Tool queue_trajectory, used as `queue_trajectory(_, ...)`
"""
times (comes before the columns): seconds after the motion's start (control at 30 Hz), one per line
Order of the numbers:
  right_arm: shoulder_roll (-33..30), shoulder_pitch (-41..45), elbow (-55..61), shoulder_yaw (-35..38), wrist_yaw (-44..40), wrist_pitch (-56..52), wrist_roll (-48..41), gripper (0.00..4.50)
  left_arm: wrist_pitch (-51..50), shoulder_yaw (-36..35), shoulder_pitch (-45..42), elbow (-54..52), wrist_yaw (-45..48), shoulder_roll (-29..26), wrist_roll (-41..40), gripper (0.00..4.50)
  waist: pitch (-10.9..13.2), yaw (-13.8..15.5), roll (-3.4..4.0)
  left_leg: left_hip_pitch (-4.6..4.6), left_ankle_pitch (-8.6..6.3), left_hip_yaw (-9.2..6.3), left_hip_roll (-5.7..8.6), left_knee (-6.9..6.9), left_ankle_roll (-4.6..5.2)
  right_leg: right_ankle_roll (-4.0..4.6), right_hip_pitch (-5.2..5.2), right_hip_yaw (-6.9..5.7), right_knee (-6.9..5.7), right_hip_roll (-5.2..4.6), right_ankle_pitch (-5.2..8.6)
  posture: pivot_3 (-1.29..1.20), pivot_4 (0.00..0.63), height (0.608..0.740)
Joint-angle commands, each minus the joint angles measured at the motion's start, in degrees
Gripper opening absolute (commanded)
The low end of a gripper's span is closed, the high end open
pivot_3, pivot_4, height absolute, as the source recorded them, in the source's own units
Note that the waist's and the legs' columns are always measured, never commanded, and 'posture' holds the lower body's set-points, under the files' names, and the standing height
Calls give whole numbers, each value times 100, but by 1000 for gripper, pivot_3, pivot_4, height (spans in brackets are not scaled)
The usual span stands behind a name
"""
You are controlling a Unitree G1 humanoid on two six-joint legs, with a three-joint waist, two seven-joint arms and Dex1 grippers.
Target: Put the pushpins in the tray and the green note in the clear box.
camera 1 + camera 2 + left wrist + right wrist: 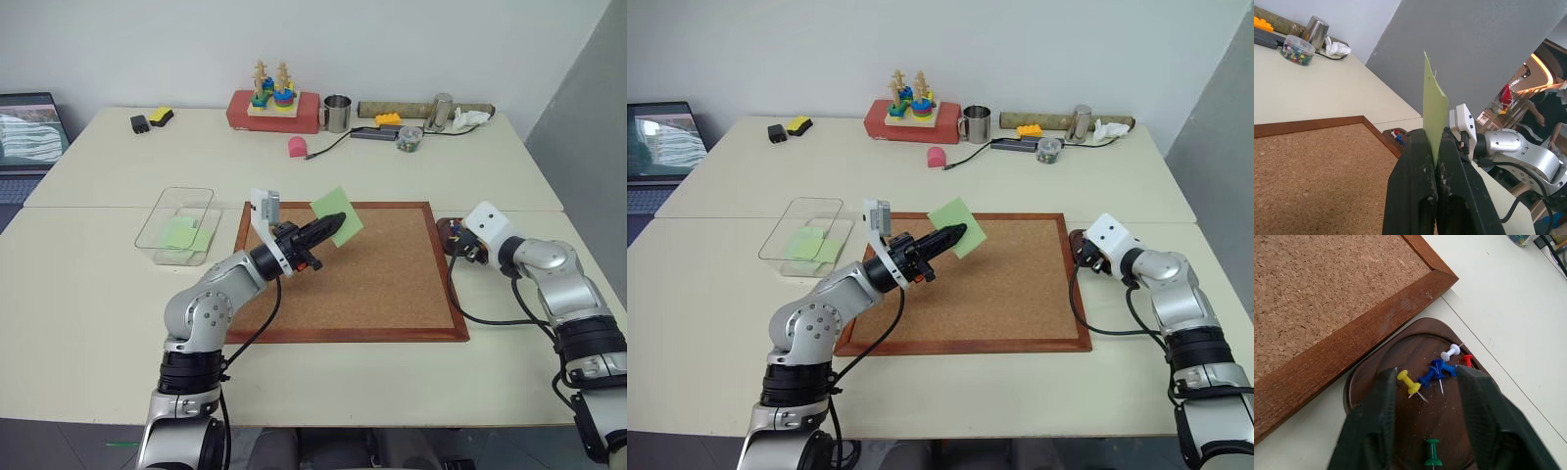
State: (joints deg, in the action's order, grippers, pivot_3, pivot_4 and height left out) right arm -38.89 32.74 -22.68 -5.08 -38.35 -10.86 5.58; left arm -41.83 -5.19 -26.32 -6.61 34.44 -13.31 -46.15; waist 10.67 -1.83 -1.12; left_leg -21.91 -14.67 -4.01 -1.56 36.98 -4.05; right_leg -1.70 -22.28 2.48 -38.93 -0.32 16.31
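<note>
At table centre lies the corkboard (358, 272); the clear box (179, 224) sits at its 9 o'clock, the tray (1415, 406) at 3. Left gripper (333, 227) pinches the green note (338, 215). Right gripper (1425, 396), fingers apart, hangs over the tray's pushpins (1432, 453).

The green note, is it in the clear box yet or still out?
Out. The green note is pinched in the shut left gripper, held above the corkboard; the clear box sits apart beside it.
</note>
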Motion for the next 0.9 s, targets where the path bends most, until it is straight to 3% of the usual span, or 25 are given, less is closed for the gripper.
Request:
queue_trajectory(0.03, -139, 107, 229, 300, 21, -134, -124, 2413, 128, -42, -79, -181, 65, -52, 19, 0, 0, 0, 0, 0, 0, 0, 0, 0, 0, 0, 0, 0, 0, 0, 0, 0, 150, 740)
queue_trajectory(0.2, -219, 117, 350, 442, -28, -231, -176, 2413, 142, -45, -107, -160, 74, -78, 23, 0, 0, 0, 0, 0, 0, 0, 0, 0, 0, 0, 0, 0, 0, 0, 0, 0, 150, 740)
queue_trajectory(0.43, -572, 162, 1620, 708, -777, -664, -792, 2413, 253, -227, -195, -395, -40, -408, 160, 0, 1, -4, 1, 0, 0, -1, -1, -1, 0, 0, -1, -1, 0, 1, 0, 0, 150, 740)
queue_trajectory(0.67, -271, 434, 3346, 438, -1979, -1506, -2325, 2413, 858, -909, -4, -428, -448, -1736, 1244, 0, 5, -46, 3, 2, -1, -10, -9, -4, 1, 0, -1, -6, 0, 8, 0, 0, 150, 740)
queue_trajectory(0.77, 222, 897, 3632, 183, -2052, -1994, -2847, 2413, 1174, -1337, 128, -159, -645, -2342, 1717, 0, 8, -107, 5, 4, -1, -12, -10, -4, 1, 0, -2, -5, -3, 8, 0, 0, 150, 740)
queue_trajectory(0.9, 585, 1316, 3543, -70, -1972, -2265, -2928, 2413, 1416, -1671, 246, 241, -872, -2723, 2121, 0, 11, -34, 2, -2, -1, -19, -6, -3, 1, 0, -2, -16, 1, 2, 0, 0, 150, 740)
